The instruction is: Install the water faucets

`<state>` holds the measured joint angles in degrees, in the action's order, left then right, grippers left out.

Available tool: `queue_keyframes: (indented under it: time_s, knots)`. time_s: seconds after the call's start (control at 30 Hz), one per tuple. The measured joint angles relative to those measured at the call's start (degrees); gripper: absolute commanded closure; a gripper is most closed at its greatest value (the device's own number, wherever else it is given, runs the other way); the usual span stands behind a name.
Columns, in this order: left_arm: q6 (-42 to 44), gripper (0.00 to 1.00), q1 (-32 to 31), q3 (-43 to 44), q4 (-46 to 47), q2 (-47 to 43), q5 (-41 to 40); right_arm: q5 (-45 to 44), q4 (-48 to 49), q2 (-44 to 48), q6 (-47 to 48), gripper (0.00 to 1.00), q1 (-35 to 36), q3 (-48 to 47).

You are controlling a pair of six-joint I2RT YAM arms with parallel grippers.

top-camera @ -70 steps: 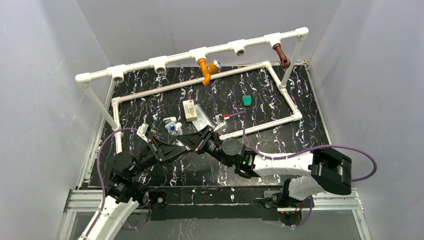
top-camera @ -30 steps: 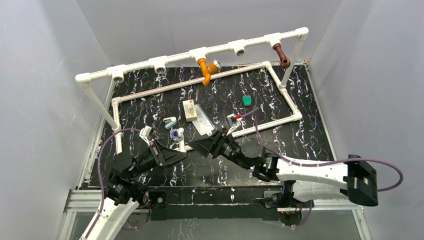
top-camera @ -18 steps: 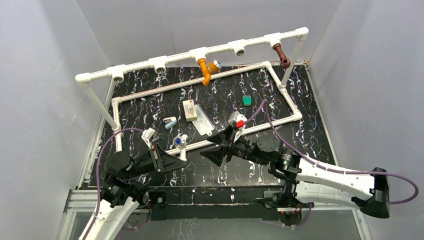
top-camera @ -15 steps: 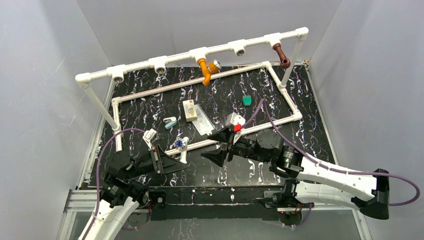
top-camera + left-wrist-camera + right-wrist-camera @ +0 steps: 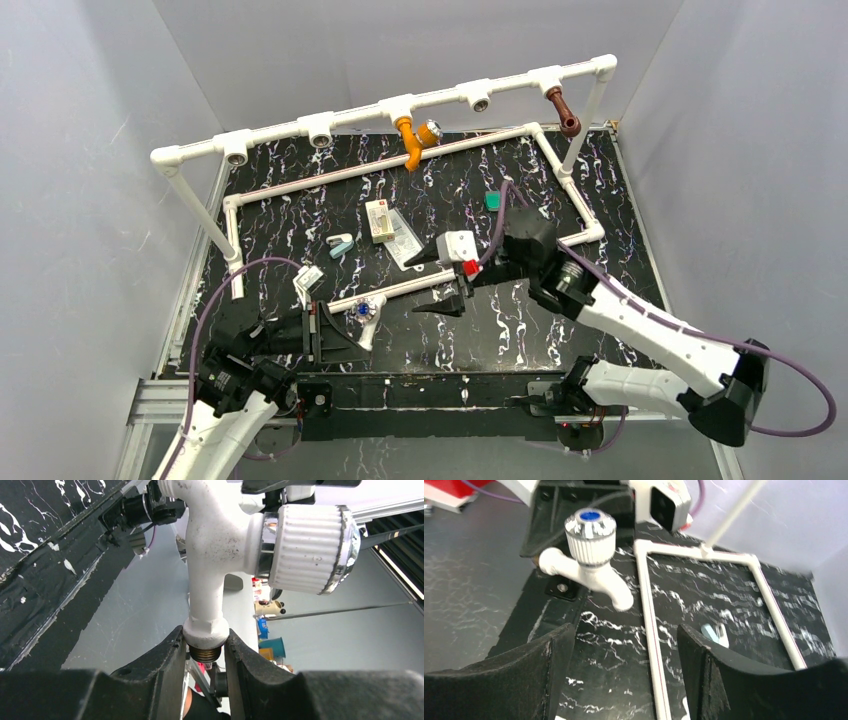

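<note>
A white water faucet (image 5: 366,318) with a ribbed, blue-capped knob (image 5: 590,525) hangs high above the mat near the front left. My left gripper (image 5: 206,649) is shut on its brass-threaded end, and the spout points away from the fingers. To the right of it, my right gripper (image 5: 432,282) is open and holds nothing, its fingers (image 5: 541,665) well apart over the mat. An orange faucet (image 5: 410,141) hangs from a middle fitting of the white pipe frame (image 5: 275,134). A reddish-brown faucet (image 5: 563,110) hangs from a fitting near the frame's right end.
The frame's base pipes (image 5: 572,188) lie on the black marbled mat. On the mat lie a small white box (image 5: 379,219), a clear bag (image 5: 403,243), a light-blue piece (image 5: 340,245) and a teal piece (image 5: 493,201). Grey walls enclose the table.
My right gripper has drawn back to the right, away from the white faucet, and opened wider. My left gripper has pulled the faucet toward the near edge.
</note>
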<state>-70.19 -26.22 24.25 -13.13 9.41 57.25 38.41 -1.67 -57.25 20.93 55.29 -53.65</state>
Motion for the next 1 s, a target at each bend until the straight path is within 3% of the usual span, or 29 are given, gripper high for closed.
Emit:
queue_keyframes:
  time_s: [0.23,0.47,1.0]
  knots:
    - [1.4,1.00,0.0,0.7,-1.5,0.5,2.4,17.0,-2.3,-10.8,3.9,0.21,-1.3,-9.1]
    - [1.7,1.00,0.0,1.0,-1.9,0.6,2.9,27.0,-3.2,-17.7,5.2,0.23,-1.3,-12.4]
    - [1.9,1.00,0.0,1.2,-1.9,0.6,3.4,33.6,-4.5,-27.2,6.1,0.29,0.4,-17.5]
